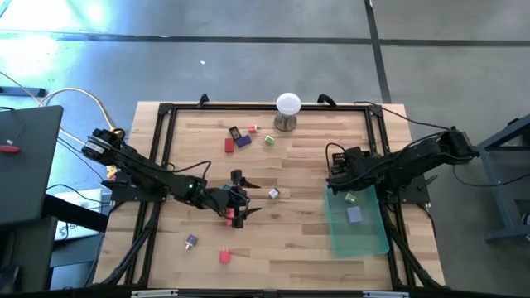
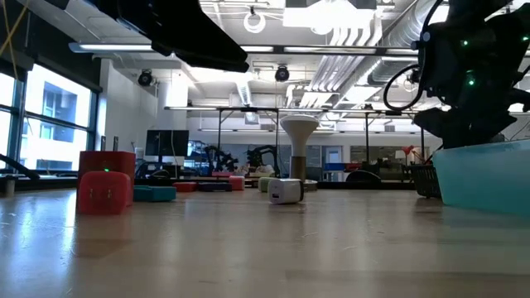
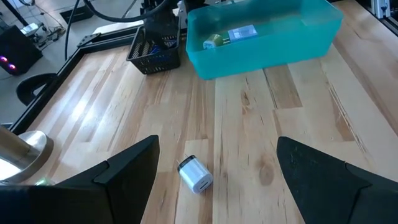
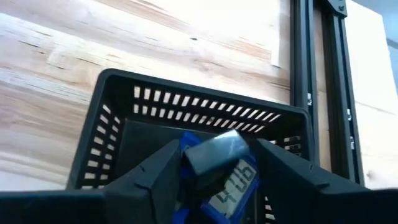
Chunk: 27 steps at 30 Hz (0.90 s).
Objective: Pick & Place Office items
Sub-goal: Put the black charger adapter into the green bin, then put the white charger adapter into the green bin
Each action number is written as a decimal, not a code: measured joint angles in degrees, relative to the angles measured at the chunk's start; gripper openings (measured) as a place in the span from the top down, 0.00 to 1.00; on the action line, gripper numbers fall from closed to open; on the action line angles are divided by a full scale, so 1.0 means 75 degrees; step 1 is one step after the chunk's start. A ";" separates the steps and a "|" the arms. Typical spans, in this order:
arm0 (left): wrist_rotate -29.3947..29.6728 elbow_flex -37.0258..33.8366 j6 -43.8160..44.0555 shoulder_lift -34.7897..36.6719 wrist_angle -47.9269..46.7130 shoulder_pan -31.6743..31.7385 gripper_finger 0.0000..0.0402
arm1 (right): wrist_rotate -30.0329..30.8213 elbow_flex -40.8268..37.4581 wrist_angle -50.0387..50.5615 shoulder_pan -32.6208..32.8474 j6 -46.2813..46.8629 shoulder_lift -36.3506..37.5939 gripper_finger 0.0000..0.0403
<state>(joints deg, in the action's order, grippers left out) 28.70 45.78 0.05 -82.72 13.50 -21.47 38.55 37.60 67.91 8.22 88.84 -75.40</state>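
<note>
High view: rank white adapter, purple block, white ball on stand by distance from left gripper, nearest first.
From the left gripper:
1. White adapter, just beside the fingertips, toward the tray side.
2. Purple block, farther up the table.
3. White ball on stand, at the far edge.

Smooth pale wood table (image 1: 298, 199); translucent teal plastic tray (image 3: 267, 46).

Look just ahead of the right gripper (image 4: 214, 180): you can read three digits, roughly "406" seen at an angle, on the pale display of a blue item (image 4: 233, 190) lying in the black basket (image 4: 118, 118) between the fingers. You won't find any other readable text, label or brand elsewhere on the table.
</note>
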 joint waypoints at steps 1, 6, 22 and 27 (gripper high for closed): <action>0.0001 0.0000 0.0001 0.0000 -0.0012 0.0000 0.21 | 0.0002 0.0000 0.0038 0.0000 0.0000 0.0000 0.52; 0.0001 0.0000 -0.0002 0.0000 -0.0187 0.0000 0.21 | 0.0005 -0.0001 0.0301 0.0001 0.0002 0.0000 0.52; 0.0001 0.0000 -0.0002 0.0000 -0.0274 0.0000 0.21 | 0.0551 0.0129 0.1004 0.0001 0.0500 0.0089 0.56; -0.0121 0.0000 0.0530 0.0000 -0.0549 0.0013 0.21 | 0.1202 0.0693 0.1142 0.0523 0.0583 0.0210 0.58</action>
<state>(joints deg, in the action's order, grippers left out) 27.80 45.78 4.02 -82.72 9.38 -21.38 47.57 42.80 76.47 12.14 93.21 -73.82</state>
